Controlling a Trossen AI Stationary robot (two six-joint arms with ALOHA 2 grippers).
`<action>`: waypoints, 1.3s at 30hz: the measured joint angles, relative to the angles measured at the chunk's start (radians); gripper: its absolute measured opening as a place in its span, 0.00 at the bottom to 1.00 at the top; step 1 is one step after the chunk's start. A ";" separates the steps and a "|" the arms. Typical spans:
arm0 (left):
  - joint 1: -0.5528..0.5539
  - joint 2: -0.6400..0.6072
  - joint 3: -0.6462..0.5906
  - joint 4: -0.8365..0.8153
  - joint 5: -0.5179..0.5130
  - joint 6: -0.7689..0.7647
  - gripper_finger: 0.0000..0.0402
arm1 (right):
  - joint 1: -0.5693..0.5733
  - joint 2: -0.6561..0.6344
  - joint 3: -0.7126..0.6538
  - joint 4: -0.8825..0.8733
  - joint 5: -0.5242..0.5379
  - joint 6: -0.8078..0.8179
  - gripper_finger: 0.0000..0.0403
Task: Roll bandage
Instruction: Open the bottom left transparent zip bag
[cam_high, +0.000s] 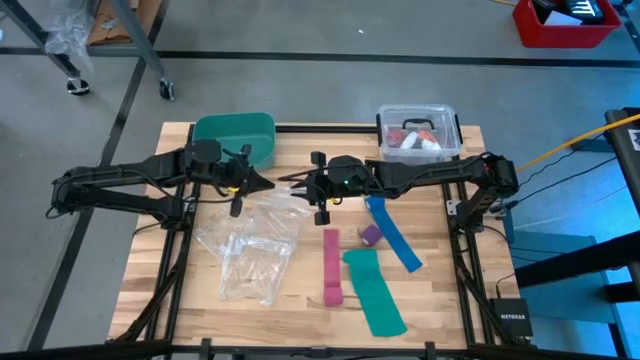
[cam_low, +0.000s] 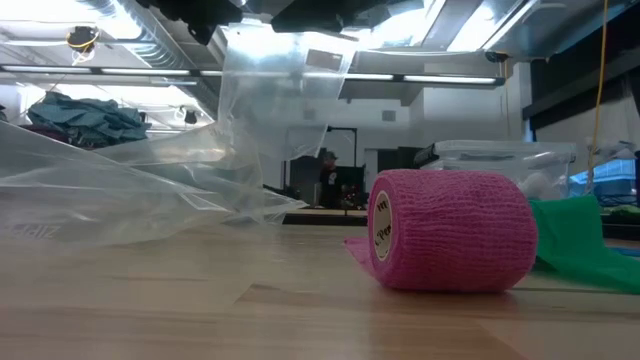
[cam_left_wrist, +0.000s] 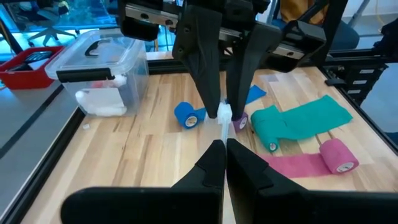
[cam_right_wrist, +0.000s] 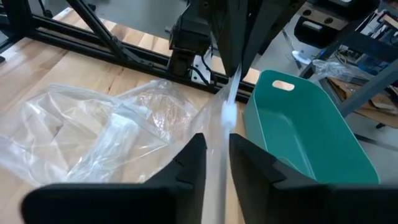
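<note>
The purple bandage (cam_high: 371, 235) lies on the table as a small stubby roll beside the blue strip (cam_high: 392, 232); it also shows in the left wrist view (cam_left_wrist: 240, 122). No gripper touches it. My left gripper (cam_high: 270, 184) and my right gripper (cam_high: 287, 181) meet tip to tip above the table's middle. Only the left one is shut on the top edge of a clear plastic bag (cam_high: 250, 245). The bag is empty. My left gripper pinches the clear bag's top edge (cam_left_wrist: 221, 130) between its two fingers, coming level from the table's left. The bag hangs below, with its lower part above the table. My right gripper has the same top edge (cam_right_wrist: 227, 112) between its two parted fingers, coming level from the table's right, right beside the left fingertips. The bag hangs slack below it (cam_low: 280, 100).
A pink strip with a rolled end (cam_high: 332, 270) and a teal strip (cam_high: 375, 292) lie at the near middle. A green bin (cam_high: 235, 135) stands at the far left of the table. A clear lidded box (cam_high: 418, 132) stands at the far right.
</note>
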 joint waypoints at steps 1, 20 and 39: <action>0.000 0.000 0.000 0.000 0.000 0.000 0.00 | 0.000 0.000 0.000 0.001 0.000 0.000 0.21; -0.006 0.002 0.000 0.001 0.001 0.000 0.00 | 0.000 0.000 0.001 0.047 0.027 -0.002 0.30; -0.020 0.002 0.000 0.043 0.002 -0.010 0.00 | 0.000 0.019 0.002 0.144 0.026 -0.003 0.30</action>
